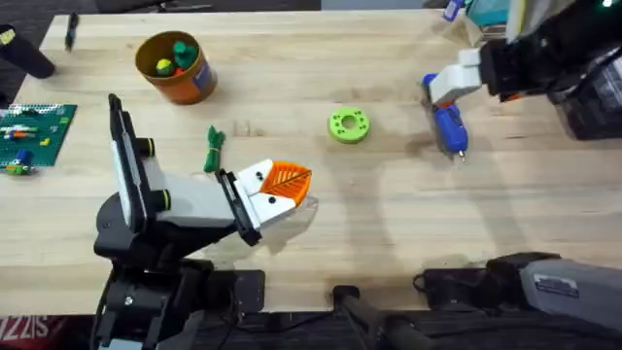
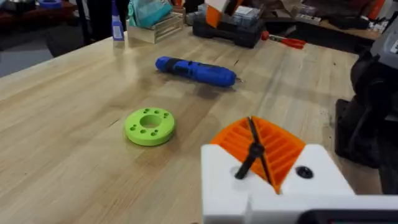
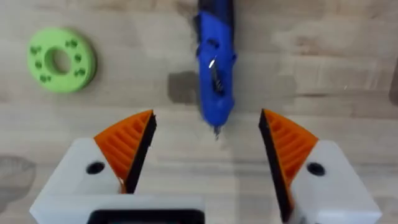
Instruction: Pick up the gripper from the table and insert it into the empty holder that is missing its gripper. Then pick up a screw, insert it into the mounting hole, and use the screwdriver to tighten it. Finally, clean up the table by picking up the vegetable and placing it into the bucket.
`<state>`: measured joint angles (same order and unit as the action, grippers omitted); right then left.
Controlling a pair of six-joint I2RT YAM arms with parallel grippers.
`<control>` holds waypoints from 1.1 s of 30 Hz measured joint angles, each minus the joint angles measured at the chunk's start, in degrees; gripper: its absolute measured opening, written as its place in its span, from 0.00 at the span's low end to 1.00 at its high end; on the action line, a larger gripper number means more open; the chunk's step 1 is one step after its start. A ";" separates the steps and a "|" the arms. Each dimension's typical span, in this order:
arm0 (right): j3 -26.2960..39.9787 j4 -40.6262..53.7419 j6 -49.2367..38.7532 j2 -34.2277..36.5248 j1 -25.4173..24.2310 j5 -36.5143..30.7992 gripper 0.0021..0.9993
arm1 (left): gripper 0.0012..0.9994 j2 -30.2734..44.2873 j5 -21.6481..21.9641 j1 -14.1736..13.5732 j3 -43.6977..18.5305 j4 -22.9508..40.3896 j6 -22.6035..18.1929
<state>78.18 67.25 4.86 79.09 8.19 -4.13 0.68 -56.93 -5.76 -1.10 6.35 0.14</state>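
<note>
Two risks stand out. Your right pincer [image 3: 208, 155] hangs wide open over the screwdriver [image 3: 215, 68], which lies flat on the counter [image 1: 389, 224] at right of centre in the overhead view, metal tip pointing toward the counter's near edge. The handle is round: close off-centre and it will likely roll out or pivot in the pads [image 3: 127, 146], so straddle it squarely before you descend. Come down too low and the pads hit the wood first.

Your left pincer [image 1: 282, 185] sits at lower centre of the overhead view, orange pads together, apparently closed on nothing. The vegetable [image 1: 214, 148] lies just beside that arm, so a careless swing could sweep it away. The green ring [image 1: 349, 125] sits mid-counter, between the arms. The bucket [image 1: 175, 66] is at upper left, already holding small toys.
</note>
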 joint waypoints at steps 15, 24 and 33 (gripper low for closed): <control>-0.22 -19.10 -17.55 12.75 -12.70 8.54 1.00 | 0.00 0.01 0.15 0.00 0.00 -0.04 0.00; -0.22 -21.82 -20.41 22.22 -12.31 8.90 0.99 | 0.00 0.01 0.15 0.00 0.00 -0.02 0.00; 1.83 -20.09 -21.08 29.78 -7.46 3.14 0.99 | 0.00 0.01 0.15 0.00 0.00 -0.02 0.00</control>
<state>80.01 47.16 -16.22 108.86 0.73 -0.99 0.68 -56.77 -5.76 -1.10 6.33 0.14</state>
